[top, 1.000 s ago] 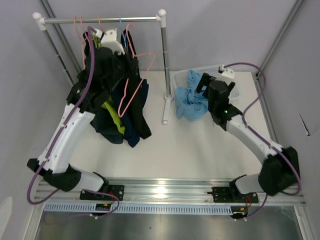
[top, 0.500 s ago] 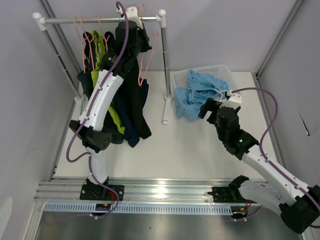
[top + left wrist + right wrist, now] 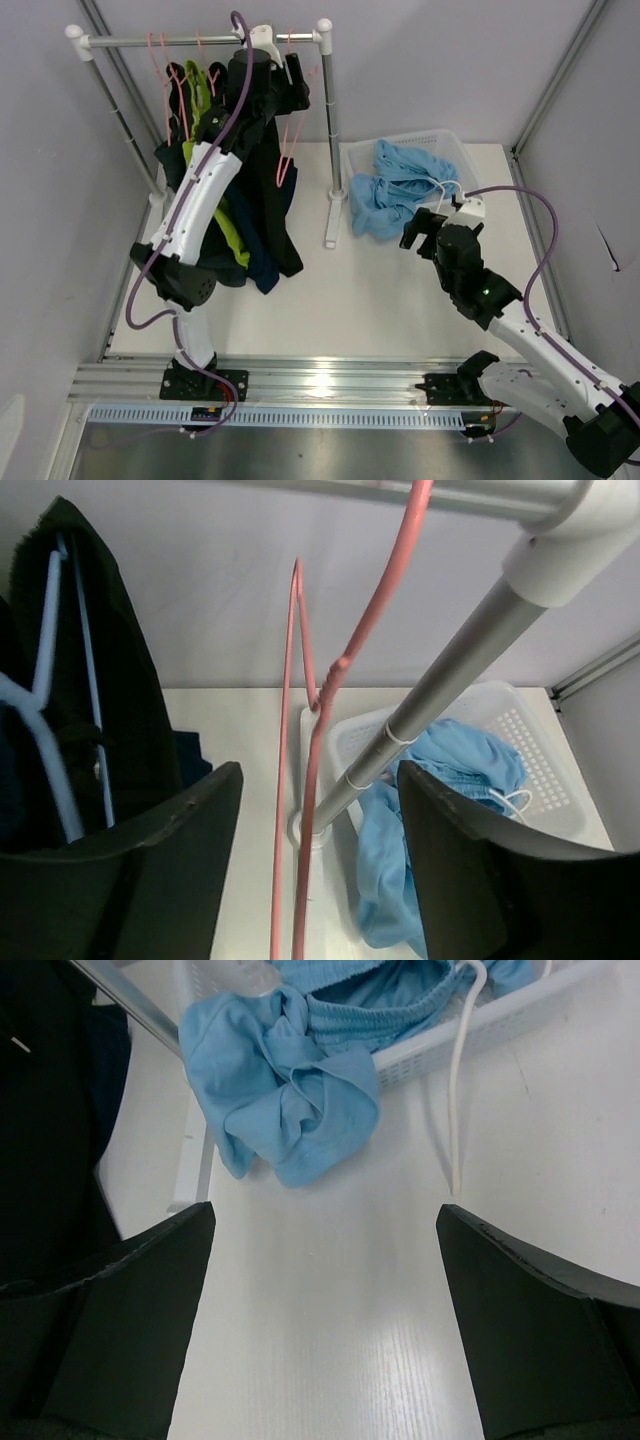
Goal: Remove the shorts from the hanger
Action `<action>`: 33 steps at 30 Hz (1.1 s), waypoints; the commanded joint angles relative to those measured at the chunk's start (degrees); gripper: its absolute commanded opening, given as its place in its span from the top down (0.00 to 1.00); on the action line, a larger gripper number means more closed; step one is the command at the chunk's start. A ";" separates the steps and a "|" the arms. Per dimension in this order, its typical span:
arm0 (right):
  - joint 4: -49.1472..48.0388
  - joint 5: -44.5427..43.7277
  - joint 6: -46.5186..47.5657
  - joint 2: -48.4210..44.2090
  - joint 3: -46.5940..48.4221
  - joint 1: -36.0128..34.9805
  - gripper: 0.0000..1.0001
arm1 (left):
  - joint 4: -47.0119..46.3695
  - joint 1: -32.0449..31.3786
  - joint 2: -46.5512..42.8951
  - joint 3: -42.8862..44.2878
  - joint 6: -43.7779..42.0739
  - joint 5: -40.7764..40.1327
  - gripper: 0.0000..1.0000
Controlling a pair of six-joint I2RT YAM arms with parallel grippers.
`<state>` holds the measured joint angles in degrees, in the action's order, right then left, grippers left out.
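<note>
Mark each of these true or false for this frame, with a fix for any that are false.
1. The light blue shorts lie partly in the white basket, spilling over its edge. True.
2. The right gripper is clamped on the light blue shorts. False: it is open and empty, over the table beside them.
3. A pink hanger hangs between the left gripper's open fingers. True.
4. No shorts hang from the rail. False: black shorts and lime green shorts hang there.
</note>
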<state>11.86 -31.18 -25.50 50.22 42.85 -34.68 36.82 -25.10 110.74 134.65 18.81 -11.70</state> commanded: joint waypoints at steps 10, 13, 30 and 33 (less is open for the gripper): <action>0.27 -1.51 -2.01 -0.73 -1.54 -2.68 0.01 | 0.62 5.15 -13.18 -2.90 -3.34 -4.03 0.17; 0.80 -1.87 -2.01 -1.44 -1.63 -2.77 0.01 | 0.10 6.82 -13.62 -6.58 -3.34 -3.77 0.17; 4.58 -4.15 -1.84 -3.63 -2.33 -2.94 0.01 | -2.37 8.93 -4.22 -9.50 -2.02 -3.24 0.29; 4.58 -4.15 -1.75 -3.55 -2.60 -2.94 0.01 | -2.54 9.28 -2.99 -9.67 -1.50 -3.41 0.52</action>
<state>16.34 -33.65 -26.57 47.44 40.64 -37.34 36.05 -16.69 107.11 123.81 16.97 -14.85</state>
